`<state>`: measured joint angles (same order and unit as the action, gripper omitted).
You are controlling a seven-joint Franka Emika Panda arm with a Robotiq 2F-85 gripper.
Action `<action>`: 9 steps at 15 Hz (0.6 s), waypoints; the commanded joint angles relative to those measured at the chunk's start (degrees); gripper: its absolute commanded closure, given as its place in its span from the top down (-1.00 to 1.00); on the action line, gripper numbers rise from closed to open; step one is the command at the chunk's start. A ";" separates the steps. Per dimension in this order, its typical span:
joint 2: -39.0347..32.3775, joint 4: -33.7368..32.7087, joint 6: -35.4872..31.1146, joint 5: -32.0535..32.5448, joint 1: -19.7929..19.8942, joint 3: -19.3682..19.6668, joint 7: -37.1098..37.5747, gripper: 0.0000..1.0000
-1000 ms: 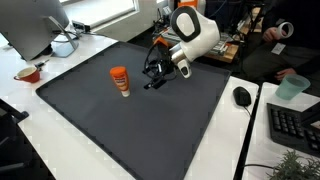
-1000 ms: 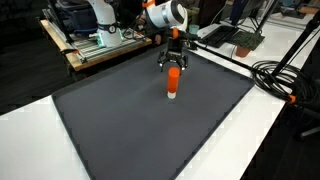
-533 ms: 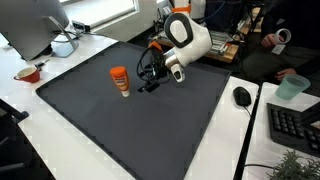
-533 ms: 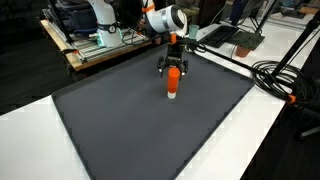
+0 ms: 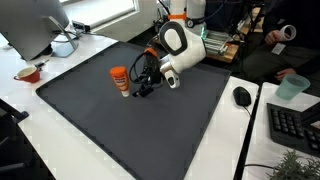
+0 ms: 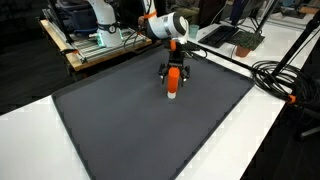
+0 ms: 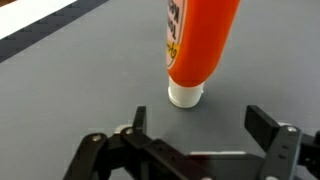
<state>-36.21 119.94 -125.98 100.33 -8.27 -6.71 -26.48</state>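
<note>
While the orange tube [image 7: 200, 40] stands cap-down, the gripper [image 7: 200, 118] hangs just beside it (fingers [image 7: 266, 126] spread); dark mat [image 7: 60, 95] beneath.

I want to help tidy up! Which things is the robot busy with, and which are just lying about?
Busy with: orange tube, standing upright; tool, open, close by it.
Lying about: computer mouse; keyboard; teal cup; red mug.

The hand [image 5: 138, 84] has moved (low, sideways) up beside the tube [image 5: 120, 80].
</note>
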 commanded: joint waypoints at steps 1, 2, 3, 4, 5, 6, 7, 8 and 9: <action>-0.21 -0.35 0.14 -0.07 0.24 -0.23 -0.02 1.00; -0.51 -0.71 0.71 -0.08 0.09 -0.04 -0.35 1.00; -0.79 -1.06 1.45 -0.16 -0.08 0.13 -0.57 1.00; -1.06 -1.34 2.22 -0.21 -0.25 0.25 -0.96 1.00; -1.28 -1.57 2.65 -0.07 -0.25 0.30 -1.25 1.00; -1.47 -1.82 2.82 0.17 -0.20 0.28 -1.45 1.00; -1.61 -2.01 3.27 0.22 -0.25 0.29 -1.53 1.00; -1.87 -2.36 3.49 0.52 -0.27 0.30 -1.46 1.00; -2.14 -2.73 3.81 0.42 -0.25 0.30 -1.68 1.00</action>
<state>-36.96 119.02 -123.44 100.26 -8.24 -6.69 -27.08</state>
